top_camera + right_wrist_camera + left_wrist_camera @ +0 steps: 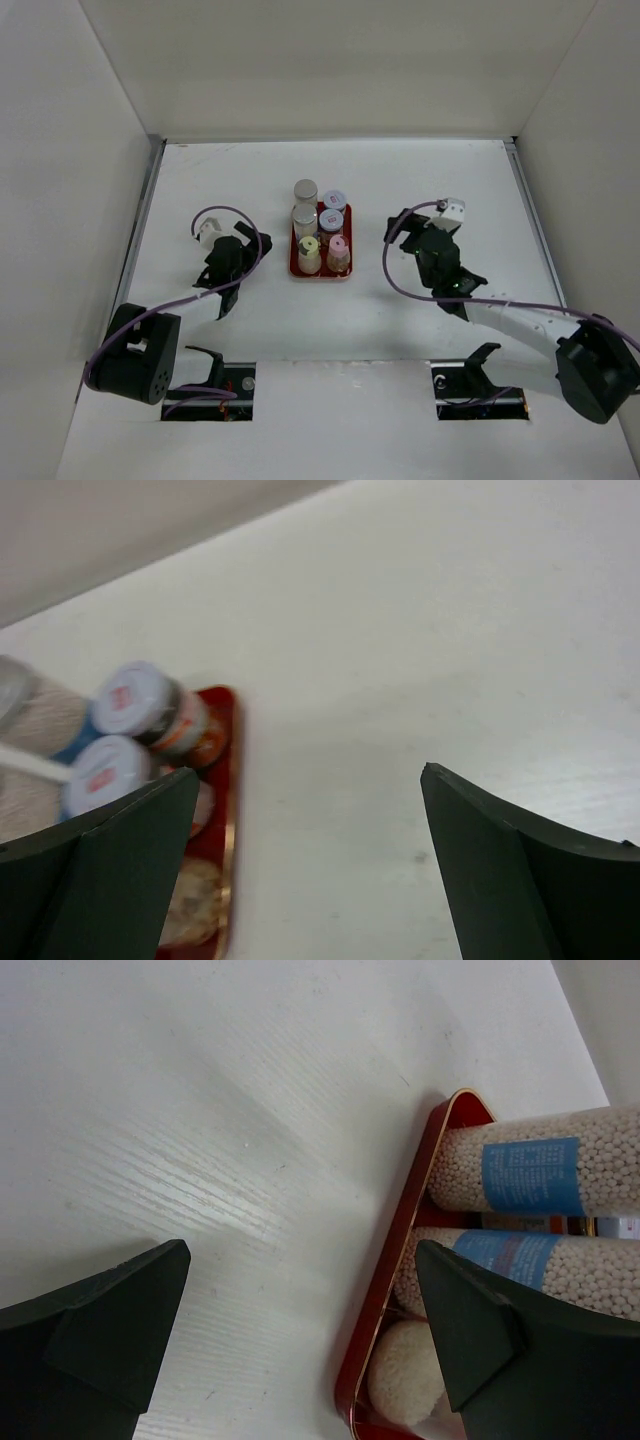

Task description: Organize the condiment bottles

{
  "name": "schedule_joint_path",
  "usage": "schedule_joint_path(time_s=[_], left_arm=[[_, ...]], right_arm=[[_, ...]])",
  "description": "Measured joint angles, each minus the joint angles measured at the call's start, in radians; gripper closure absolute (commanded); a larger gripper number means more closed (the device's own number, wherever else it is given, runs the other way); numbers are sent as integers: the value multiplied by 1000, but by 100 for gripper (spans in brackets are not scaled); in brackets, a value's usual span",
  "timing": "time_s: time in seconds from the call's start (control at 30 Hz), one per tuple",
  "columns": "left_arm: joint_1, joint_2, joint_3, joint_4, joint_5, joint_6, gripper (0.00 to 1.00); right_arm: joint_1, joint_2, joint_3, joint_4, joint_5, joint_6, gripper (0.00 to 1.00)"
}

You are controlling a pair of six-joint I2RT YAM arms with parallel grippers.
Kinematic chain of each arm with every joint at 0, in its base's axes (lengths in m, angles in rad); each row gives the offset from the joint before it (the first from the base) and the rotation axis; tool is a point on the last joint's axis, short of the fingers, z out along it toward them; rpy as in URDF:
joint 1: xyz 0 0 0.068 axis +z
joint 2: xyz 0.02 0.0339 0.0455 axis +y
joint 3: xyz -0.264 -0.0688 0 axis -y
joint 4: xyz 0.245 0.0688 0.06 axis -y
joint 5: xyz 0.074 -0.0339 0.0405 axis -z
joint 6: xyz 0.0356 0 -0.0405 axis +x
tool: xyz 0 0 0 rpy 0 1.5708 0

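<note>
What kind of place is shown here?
Probably a robot test cell: bare white walls enclose a white table, left arm and right arm are bolted at its near edge, and condiment bottles stand on a red tray.

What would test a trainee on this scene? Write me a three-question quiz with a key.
1. True or false: the right gripper holds a bottle.
2. Which cap sits beside the yellow-capped bottle at the near end of the tray? A) green B) pink C) black
3. Fill in: the tray lies ___ the left gripper and the right gripper.
Key: 1 false, its jaws stand open and empty. 2 B, the pink-capped bottle. 3 between.
</note>
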Motion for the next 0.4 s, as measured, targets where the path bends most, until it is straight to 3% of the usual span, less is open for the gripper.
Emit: schedule_joint_path(time_s=[0.17, 0.4], left_arm=[[0, -2, 35, -47, -10, 2, 0], [-11, -3, 46, -69, -21, 6, 0]], right_arm=[[-136, 67, -91, 13, -58, 105, 0], [-153, 104, -92, 40, -136, 150, 0]])
